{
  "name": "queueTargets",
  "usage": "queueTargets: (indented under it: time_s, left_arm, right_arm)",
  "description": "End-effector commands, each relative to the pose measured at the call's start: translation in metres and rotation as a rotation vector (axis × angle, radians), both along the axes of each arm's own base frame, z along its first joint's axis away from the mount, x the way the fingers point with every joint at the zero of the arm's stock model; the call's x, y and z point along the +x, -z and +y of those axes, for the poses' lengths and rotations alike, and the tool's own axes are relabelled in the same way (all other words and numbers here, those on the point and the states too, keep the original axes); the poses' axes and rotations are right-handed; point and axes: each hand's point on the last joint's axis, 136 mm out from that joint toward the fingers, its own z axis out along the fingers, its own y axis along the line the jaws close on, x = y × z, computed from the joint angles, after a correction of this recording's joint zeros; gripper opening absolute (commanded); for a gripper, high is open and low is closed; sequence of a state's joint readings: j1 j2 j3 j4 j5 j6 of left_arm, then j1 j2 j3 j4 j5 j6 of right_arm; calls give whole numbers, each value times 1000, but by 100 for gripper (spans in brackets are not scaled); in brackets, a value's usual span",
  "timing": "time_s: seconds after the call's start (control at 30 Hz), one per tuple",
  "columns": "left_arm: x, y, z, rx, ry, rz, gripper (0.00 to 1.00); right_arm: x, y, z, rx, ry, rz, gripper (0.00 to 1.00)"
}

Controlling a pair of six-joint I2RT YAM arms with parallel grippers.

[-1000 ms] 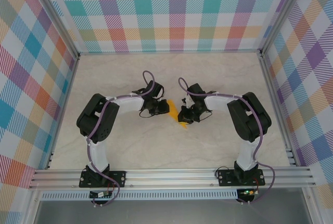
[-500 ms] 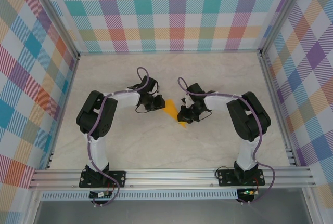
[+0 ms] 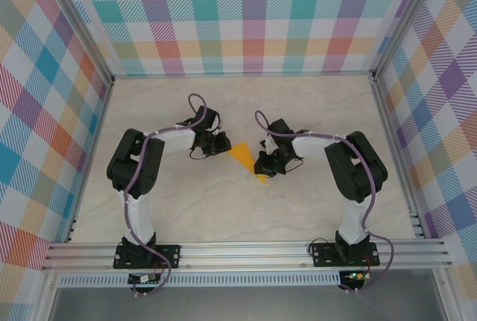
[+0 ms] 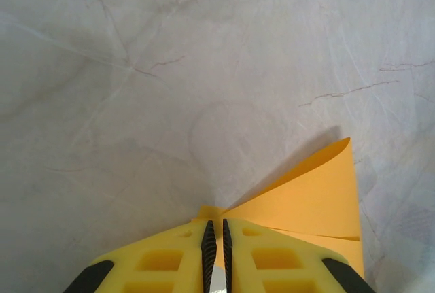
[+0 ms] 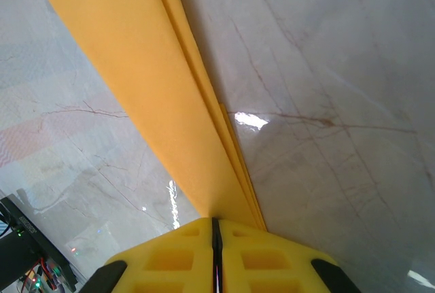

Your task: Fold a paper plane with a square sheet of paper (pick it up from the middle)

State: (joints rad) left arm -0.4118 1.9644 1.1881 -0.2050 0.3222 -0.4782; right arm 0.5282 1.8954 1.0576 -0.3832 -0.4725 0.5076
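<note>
You'll find the folded orange-yellow paper (image 3: 244, 159) near the middle of the worktop (image 3: 186, 209), a layered, pointed wedge spanning between your two arms. Your left claw (image 4: 216, 228) is slightly open at one tip, and your right claw (image 5: 215, 223) is clamped on the opposite layered end.

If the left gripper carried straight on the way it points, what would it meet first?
Probably the bare tabletop: the left gripper, slightly open at the orange paper, faces it, though depth is unclear.
</note>
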Motion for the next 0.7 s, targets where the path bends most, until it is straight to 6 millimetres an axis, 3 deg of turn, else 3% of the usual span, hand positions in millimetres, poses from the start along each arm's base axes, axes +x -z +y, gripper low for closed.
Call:
queueTargets:
  time_s: [0.0, 0.17, 0.33, 0.53, 0.67]
  left_arm:
    - [18, 11, 45, 140, -123, -31, 16]
    - [22, -28, 29, 46, -88, -105, 17]
    - [7, -66, 2, -48, -55, -175, 17]
    - [-28, -65, -33, -125, -29, -182, 17]
    - [-54, -52, -67, -168, 42, -133, 17]
  right_arm:
    - [-26, 47, -38, -220, 0, 90, 10]
    - [-25, 45, -37, -215, 0, 88, 10]
    - [-25, 46, -37, -215, 1, 89, 10]
    - [-26, 49, -38, -218, 3, 98, 10]
    - [-26, 51, -38, -220, 5, 101, 9]
